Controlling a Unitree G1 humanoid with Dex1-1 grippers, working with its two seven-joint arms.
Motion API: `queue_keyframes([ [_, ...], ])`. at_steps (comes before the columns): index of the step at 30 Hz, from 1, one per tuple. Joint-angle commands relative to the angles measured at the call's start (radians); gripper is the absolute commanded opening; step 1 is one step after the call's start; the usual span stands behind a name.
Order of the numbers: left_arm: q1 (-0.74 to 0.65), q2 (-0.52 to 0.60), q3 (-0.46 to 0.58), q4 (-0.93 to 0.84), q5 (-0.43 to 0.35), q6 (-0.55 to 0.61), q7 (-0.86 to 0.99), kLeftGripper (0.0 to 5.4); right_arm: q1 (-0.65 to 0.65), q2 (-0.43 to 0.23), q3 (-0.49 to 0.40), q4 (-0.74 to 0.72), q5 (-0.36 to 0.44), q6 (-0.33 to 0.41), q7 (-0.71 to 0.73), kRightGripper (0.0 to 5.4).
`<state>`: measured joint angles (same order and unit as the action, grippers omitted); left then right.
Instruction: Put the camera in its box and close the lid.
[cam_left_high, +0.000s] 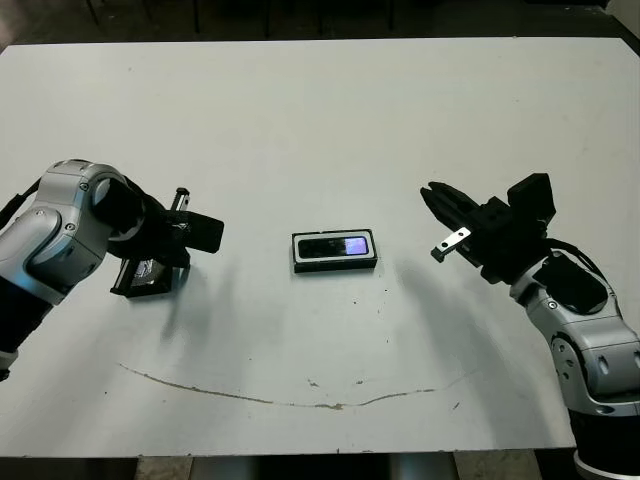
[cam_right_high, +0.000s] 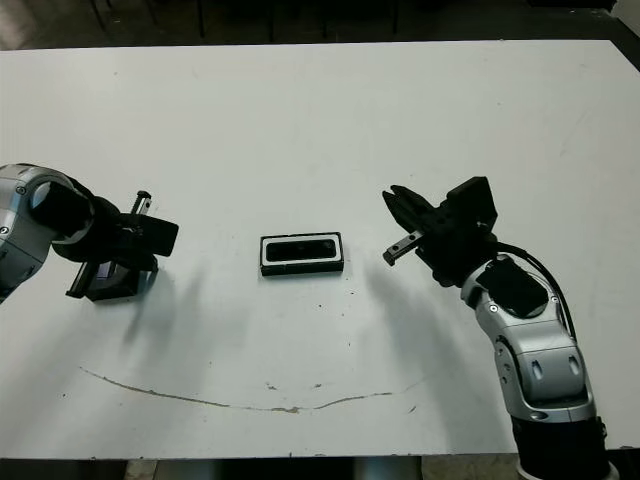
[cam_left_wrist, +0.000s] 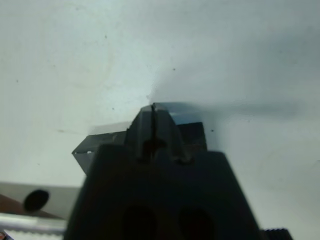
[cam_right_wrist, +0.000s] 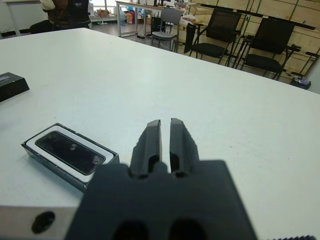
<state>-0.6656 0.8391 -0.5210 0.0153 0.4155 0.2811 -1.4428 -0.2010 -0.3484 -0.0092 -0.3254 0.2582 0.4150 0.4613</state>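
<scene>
We see a white table (cam_left_high: 320, 120) with a thin brown curved mark near its front edge. In the middle of the worktop, a little closer to the front edge than to the far one, lies the small black rectangular box with white lining (cam_left_high: 334, 251). The slim black camera bar (cam_left_high: 336, 246) rests inside it, and in the left eye view a bluish-purple reflection shows on its glossy front at the end which points to the right edge of the table.

The flat black lid with glossy panel (cam_left_high: 145, 272) lies near the left edge of the worktop, well apart from the box. Our left gripper (cam_left_high: 205, 232) hangs just above it, partly covering it. In the left wrist view the two black fingers (cam_left_wrist: 145, 127) are pressed together, with nothing between them, and the lid shows under them.

Our right gripper (cam_left_high: 432, 196) is over the right part of the table, between the box and the right edge, apart from the box. Its fingers (cam_right_wrist: 151, 140) are almost together, only a narrow slit between them, and they pinch nothing.
</scene>
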Motion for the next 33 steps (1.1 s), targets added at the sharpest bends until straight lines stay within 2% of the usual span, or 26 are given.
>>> queue_keyframes([
  [1, 0.063, 0.016, -0.010, -0.016, -0.017, -0.007, -0.021, 0.00, 0.008, -0.009, 0.005, 0.011, 0.000, 0.002, 0.007, 0.02],
  [5, 0.080, 0.009, 0.029, -0.082, -0.048, 0.033, -0.010, 0.00, 0.009, -0.009, 0.005, 0.006, 0.006, 0.011, 0.007, 0.02],
  [9, 0.123, -0.020, 0.142, -0.215, -0.142, 0.135, 0.054, 0.00, 0.013, -0.007, 0.009, -0.003, 0.006, 0.023, -0.002, 0.02],
  [13, 0.230, -0.091, 0.335, -0.416, -0.282, 0.331, 0.194, 0.00, 0.018, -0.004, 0.016, -0.010, 0.001, 0.026, -0.009, 0.02],
  [17, 0.394, -0.260, 0.583, -0.594, -0.488, 0.464, 0.378, 0.00, 0.023, 0.002, 0.018, -0.011, 0.002, 0.026, -0.015, 0.02],
  [20, 0.495, -0.394, 0.718, -0.738, -0.571, 0.585, 0.562, 0.00, 0.023, 0.006, 0.022, -0.004, 0.001, 0.015, -0.015, 0.02],
  [25, 0.700, -0.624, 0.837, -0.893, -0.608, 0.531, 0.865, 0.00, 0.022, 0.012, 0.028, 0.009, 0.001, -0.006, -0.014, 0.02],
  [27, 0.771, -0.699, 0.870, -0.915, -0.655, 0.495, 0.927, 0.00, 0.021, 0.014, 0.029, 0.014, 0.001, -0.010, -0.015, 0.02],
  [29, 0.828, -0.738, 0.873, -0.933, -0.681, 0.477, 0.980, 0.00, 0.018, 0.015, 0.029, 0.018, 0.003, -0.009, -0.015, 0.02],
  [33, 0.944, -0.798, 0.817, -0.976, -0.640, 0.415, 1.116, 0.46, 0.012, 0.017, 0.035, 0.031, -0.001, -0.021, -0.012, 0.00],
])
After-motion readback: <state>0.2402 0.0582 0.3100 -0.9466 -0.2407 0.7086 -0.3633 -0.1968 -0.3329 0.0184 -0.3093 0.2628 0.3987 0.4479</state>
